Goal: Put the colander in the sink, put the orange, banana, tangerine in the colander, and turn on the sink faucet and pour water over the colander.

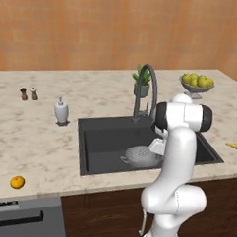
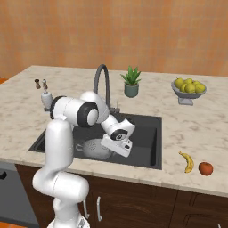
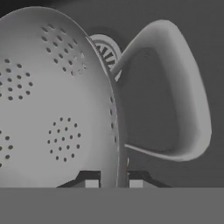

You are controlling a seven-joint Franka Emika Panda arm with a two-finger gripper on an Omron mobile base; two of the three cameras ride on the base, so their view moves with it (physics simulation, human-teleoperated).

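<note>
The colander (image 3: 57, 105) rim is seen pinched between the narrowly set gripper (image 3: 111, 181) fingertips, low in the sink (image 1: 102, 134), drain just beyond.

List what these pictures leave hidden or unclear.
- Gripper grip on the colander: hand view cuts the fingertips off; the arm hides it in the left base view.
- Banana: cropped by the left base view's edge.
- Sink drain: mostly behind the colander in the hand view.
</note>
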